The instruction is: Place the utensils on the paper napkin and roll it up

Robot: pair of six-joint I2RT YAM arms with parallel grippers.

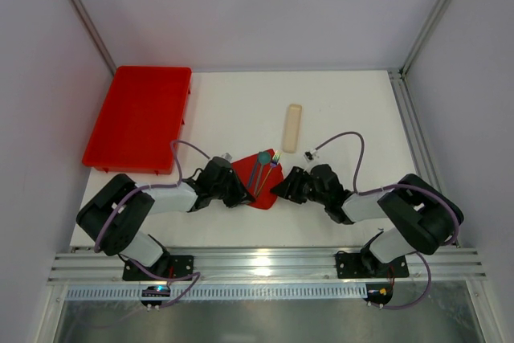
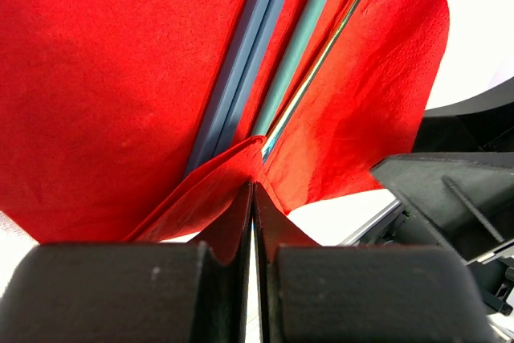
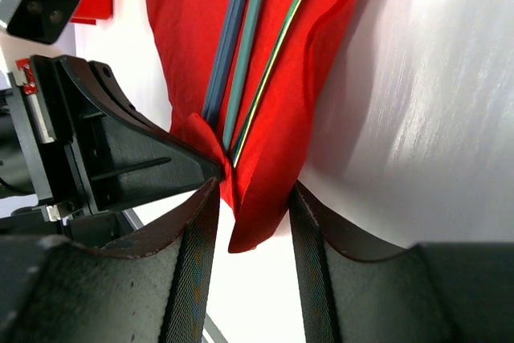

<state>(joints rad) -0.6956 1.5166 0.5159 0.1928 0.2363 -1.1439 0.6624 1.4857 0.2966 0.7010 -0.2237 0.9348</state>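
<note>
The red paper napkin (image 1: 259, 186) lies between my two grippers near the table's front, with the thin blue, teal and rainbow-coloured utensils (image 1: 261, 168) lying along it. Close up, the utensils (image 2: 277, 62) run side by side up the napkin (image 2: 104, 78). My left gripper (image 2: 254, 188) is shut on a raised fold at the napkin's near edge and sits at the sheet's left side (image 1: 239, 192). My right gripper (image 3: 254, 190) is open, and its jaws straddle the napkin's (image 3: 277, 118) drooping corner without touching it. It stands at the sheet's right side (image 1: 281, 189). The utensils (image 3: 241, 78) end just beyond those jaws.
A big red plastic tray (image 1: 140, 118) rests at the back left. A pale beige oblong strip (image 1: 292, 128) lies behind the napkin, right of centre. The two grippers are nearly nose to nose; the left one's black finger (image 3: 120, 158) fills the right wrist view's left side.
</note>
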